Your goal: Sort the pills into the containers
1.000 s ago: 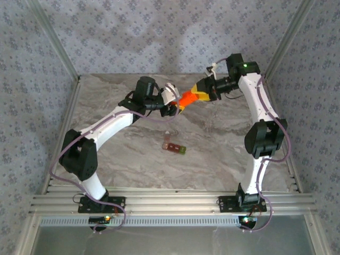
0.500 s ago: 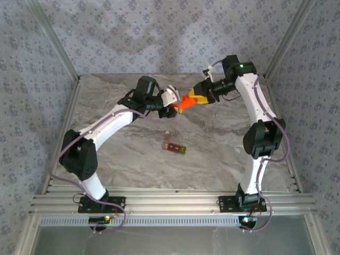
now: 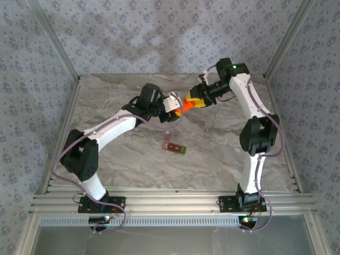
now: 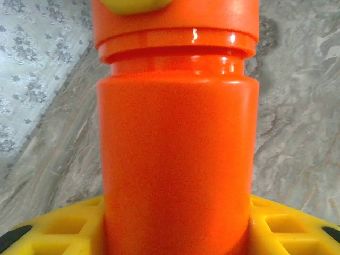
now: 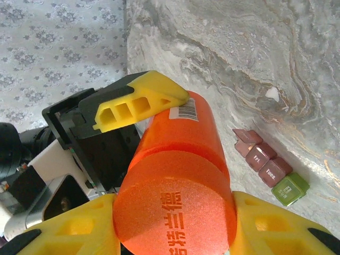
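Observation:
An orange pill bottle (image 3: 187, 103) hangs in the air over the far middle of the table, held at both ends. My left gripper (image 3: 176, 107) is shut on its body (image 4: 175, 159), with yellow fingers (image 4: 58, 229) at either side. My right gripper (image 3: 197, 98) is shut on its round cap (image 5: 175, 215); the cap's embossed face looks at the right wrist camera. The containers (image 3: 174, 147) are a dark red-brown strip with a green end (image 5: 289, 189), lying flat on the table below the bottle. The pills are hidden.
The marble table (image 3: 223, 159) has metal frame posts at its corners and patterned walls around it. A rail (image 3: 170, 202) runs along the near edge by the arm bases. Free room lies to the left, the right and in front of the strip.
The right arm's wrist and elbow have swung a little to the left, and the left gripper has moved slightly down. The bottle stays held between them, in nearly the same place.

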Available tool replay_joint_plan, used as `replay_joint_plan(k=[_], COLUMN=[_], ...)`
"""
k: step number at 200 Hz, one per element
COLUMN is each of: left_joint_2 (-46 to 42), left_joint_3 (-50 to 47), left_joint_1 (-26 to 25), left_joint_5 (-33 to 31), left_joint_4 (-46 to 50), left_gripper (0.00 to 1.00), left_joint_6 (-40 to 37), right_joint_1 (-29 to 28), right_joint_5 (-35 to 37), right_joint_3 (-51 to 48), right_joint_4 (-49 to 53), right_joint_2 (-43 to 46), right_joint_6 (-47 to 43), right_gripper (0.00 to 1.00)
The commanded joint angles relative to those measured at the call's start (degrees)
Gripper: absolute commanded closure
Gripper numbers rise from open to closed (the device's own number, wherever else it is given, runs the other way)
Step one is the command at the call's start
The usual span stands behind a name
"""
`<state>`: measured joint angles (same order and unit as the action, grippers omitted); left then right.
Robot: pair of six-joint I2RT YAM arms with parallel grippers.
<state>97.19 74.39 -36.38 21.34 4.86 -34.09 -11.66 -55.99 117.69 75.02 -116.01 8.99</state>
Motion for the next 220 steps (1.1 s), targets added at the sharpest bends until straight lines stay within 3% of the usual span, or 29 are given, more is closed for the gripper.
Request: replay_joint_plan(k=[1,66,176,220], left_joint_2=[-1.6,-0.9,-0.4,-1.4], left_joint_3=[0.0,-1.6,-2.1,-3.3], left_joint_1=[-3.5,-3.5,-3.5,-3.3], left_joint_5=[1.0,-2.4,-2.9,-4.3], left_joint_4=[-12.2,-17.8,-19.4,-21.2], left_gripper=[1.0,1.0,1.0,1.0], left_joint_6=[-3.4,-2.2,3.3,7.9], right_joint_1=[-2.3,-2.0,1.0,3.9], right_joint_5=[-2.7,-2.6,-2.0,-1.4], right_joint_3=[1.1,1.1,2.2,-0.5], right_joint_4=[-2.7,-8.8,-15.4,-20.8], right_joint_2=[-1.4,0.0,5.7,9.3], right_joint_6=[5.0,13.1,18.1,21.5], right_gripper=[0.59,0.52,0.19,0.13])
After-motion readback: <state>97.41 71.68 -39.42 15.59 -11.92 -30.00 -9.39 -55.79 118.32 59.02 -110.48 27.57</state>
